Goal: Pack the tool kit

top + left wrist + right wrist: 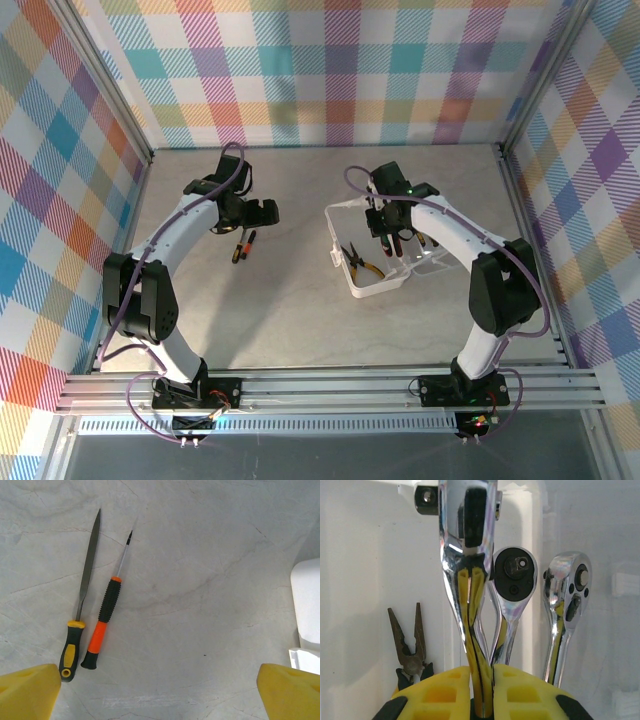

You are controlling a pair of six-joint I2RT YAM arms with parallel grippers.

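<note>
Ratchet [467, 555] is clamped in my right gripper [481, 682] over the case [362, 290]; my left gripper [160, 690] hangs fully open above 1 screwdriver [102, 625] and 1 file [90, 560].

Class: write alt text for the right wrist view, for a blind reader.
The right hand is shut on a chrome ratchet, holding it by the handle over the white case. In the case lie two more ratchets beside it and small pliers on its other side.
</note>
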